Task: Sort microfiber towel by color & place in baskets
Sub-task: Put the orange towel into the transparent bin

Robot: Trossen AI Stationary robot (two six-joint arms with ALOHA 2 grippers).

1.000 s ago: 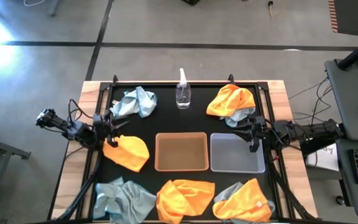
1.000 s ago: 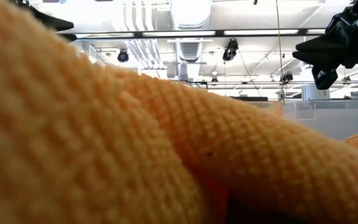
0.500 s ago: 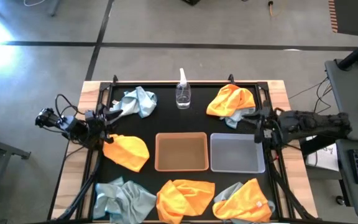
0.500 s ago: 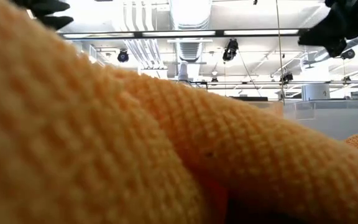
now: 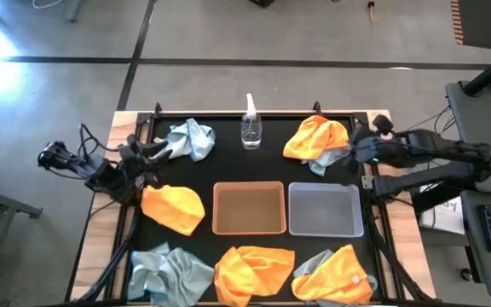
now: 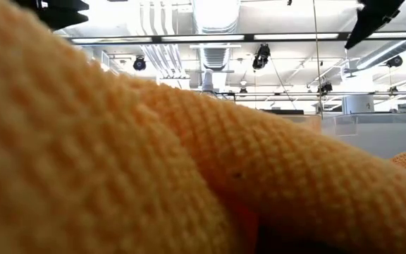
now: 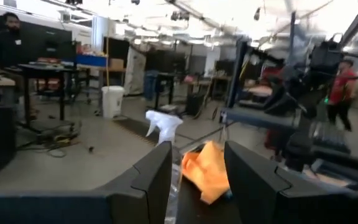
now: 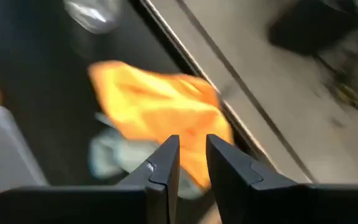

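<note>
Several microfiber towels lie on the black mat. A blue-grey one (image 5: pixel 186 138) is at the far left and an orange one (image 5: pixel 173 207) at mid left. At the far right an orange one (image 5: pixel 316 136) lies over a blue-grey one (image 5: pixel 322 162). More lie along the near edge (image 5: pixel 252 271). The tan basket (image 5: pixel 248 230) and the grey basket (image 5: pixel 326 230) stand side by side in the middle. My left gripper (image 5: pixel 156 152) hovers open beside the far-left towel. My right gripper (image 5: pixel 354 153) hovers beside the far-right orange towel (image 8: pixel 160 106), its fingers a narrow gap apart and holding nothing.
A clear spray bottle (image 5: pixel 251 128) stands at the far middle between the two far towels. An orange towel (image 6: pixel 154 176) lies right in front of the low camera and fills most of that view. People and desks show in the room beyond (image 7: pixel 8 37).
Both grippers have risen from the table. My right gripper has gone up farther, moved from beside the grey basket toward the far-right orange towel, and tipped downward. My left gripper has moved from the mid-left orange towel toward the far-left blue-grey one.
</note>
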